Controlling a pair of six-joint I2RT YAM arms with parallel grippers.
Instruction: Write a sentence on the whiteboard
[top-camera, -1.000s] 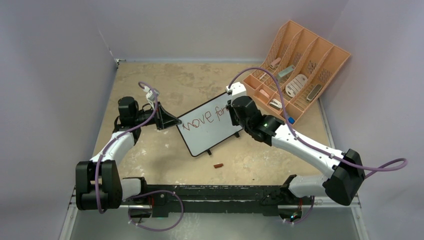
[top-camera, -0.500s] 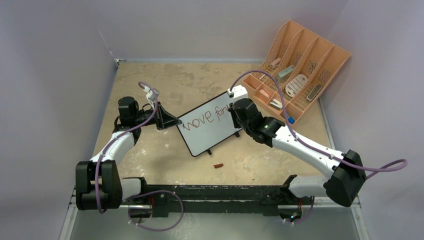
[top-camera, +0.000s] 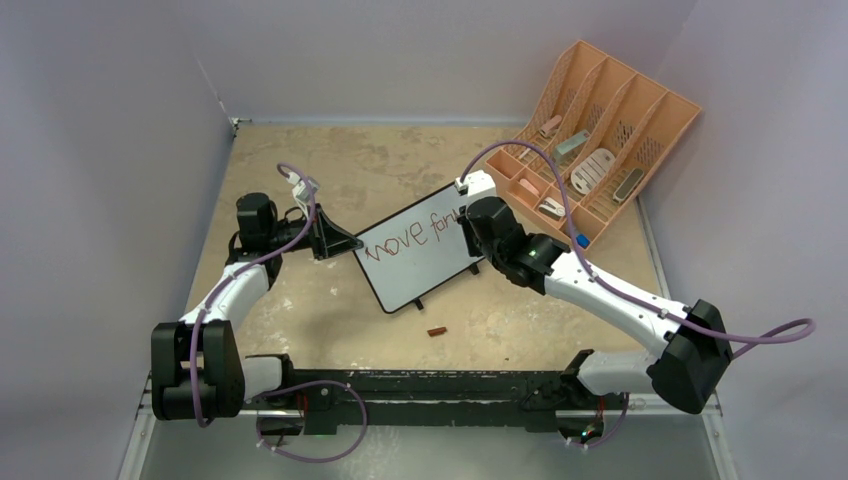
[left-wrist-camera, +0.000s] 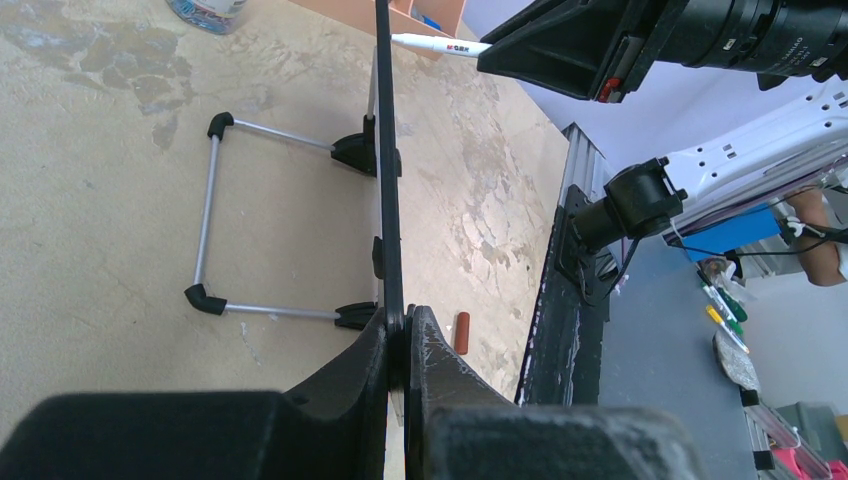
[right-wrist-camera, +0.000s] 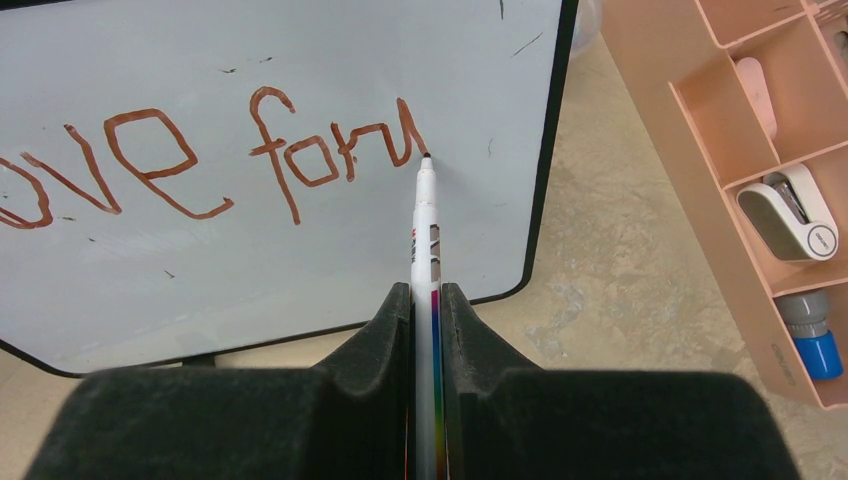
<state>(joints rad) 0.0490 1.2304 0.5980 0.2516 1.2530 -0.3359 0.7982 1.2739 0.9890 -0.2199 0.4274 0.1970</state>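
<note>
Standing on its wire feet at the middle of the table (top-camera: 300, 170), the whiteboard (top-camera: 415, 250) has its long axis on a diagonal in the top view, from near-left to far-right. Its white face tilts up toward the near side. Red-brown letters run along that axis, reading "move for", with one more stroke begun after them.

The marker (right-wrist-camera: 425, 230) lies nearly square to the board face. Its dark tip sits at the end of that last stroke, on the surface as far as the wrist view shows. The right gripper (right-wrist-camera: 427, 300) is clamped on the marker's barrel, its jaws drawn in narrow against both sides. The right arm stretches from its base at the near right on a long diagonal toward the board's far-right end, the wrist bent down toward the face.

The left gripper (left-wrist-camera: 400, 340) pinches the board's thin black frame at the left end — jaws tight on the edge, which the left wrist view shows edge-on. The left arm runs from its base toward the far side, and its wrist turns right toward the board.

A small red-brown cap (top-camera: 437, 331) lies on the table just near of the board, apart from it. The peach organizer (top-camera: 600, 140) leans at the far-right corner, close beside the board's end.
</note>
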